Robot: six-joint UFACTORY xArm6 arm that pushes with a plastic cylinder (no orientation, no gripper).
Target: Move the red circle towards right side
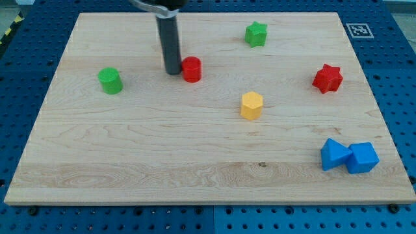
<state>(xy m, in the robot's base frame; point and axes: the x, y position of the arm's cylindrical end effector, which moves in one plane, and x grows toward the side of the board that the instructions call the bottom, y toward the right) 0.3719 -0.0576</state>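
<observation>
My tip point(173, 71), the end effector here, is a plain rod with no jaws to spread or pinch, so nothing is held; it only pushes. It stands on the counter point(130, 149) in the upper middle of the board, just at the view's left edge of the red circle point(192, 69), touching it or nearly so; I cannot tell which.

That is the relation the move turns on: the red circle lies directly toward the view's right of the tip, at about the same height in the view, so a straight push rightward should carry it along. The tip looks slightly low of the circle's centre, which might make the circle slip toward the view's top.

The lane to the right looks open: the green star point(256, 34) sits above it, the yellow block point(251, 105) below, and the red star point(327, 78) far along near the right edge.
</observation>
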